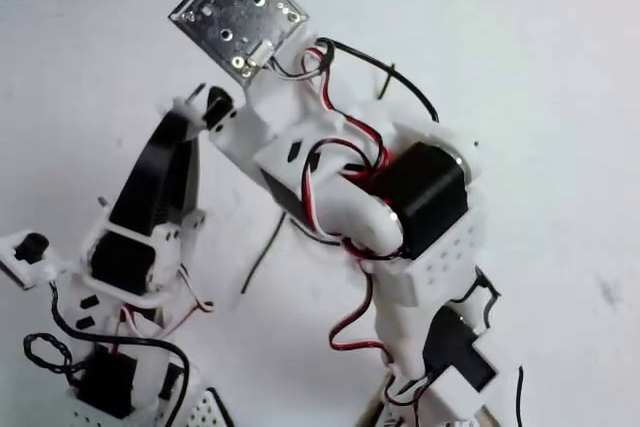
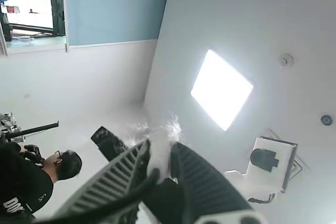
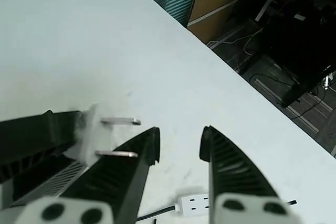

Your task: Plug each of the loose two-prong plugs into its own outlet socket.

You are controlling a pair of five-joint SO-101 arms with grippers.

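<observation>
Right pincer [image 3: 180, 136] spread, white plug [image 3: 90, 132] just beside it, pinched in left pincer [image 2: 160, 151].

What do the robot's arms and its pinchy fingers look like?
The arms are chunky white plastic blocks with black motors, looped with thin red, black and white cables. One carries a silver square board with round holes. The left gripper's fingers are black, pointed and ribbed; the right gripper's are black and pointed too.
</observation>
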